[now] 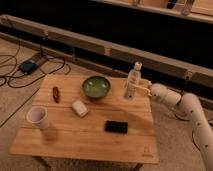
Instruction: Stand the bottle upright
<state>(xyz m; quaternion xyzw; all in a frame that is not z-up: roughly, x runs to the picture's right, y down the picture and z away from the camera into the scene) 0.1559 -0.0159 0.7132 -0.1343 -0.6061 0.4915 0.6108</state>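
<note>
The bottle [132,80] is clear with a white cap. It is held nearly upright, leaning a little to the right, with its base in the air above the far right part of the wooden table [90,142]. My gripper [137,88] reaches in from the right and is shut on the bottle's lower half. The white arm [182,105] runs off to the right of the table.
A green bowl [96,86] sits left of the bottle. A white paper cup [39,116] stands at front left. A small white block [79,108], a red-brown item [56,94] and a black phone [116,127] lie on the table. Cables [30,65] lie on the floor at left.
</note>
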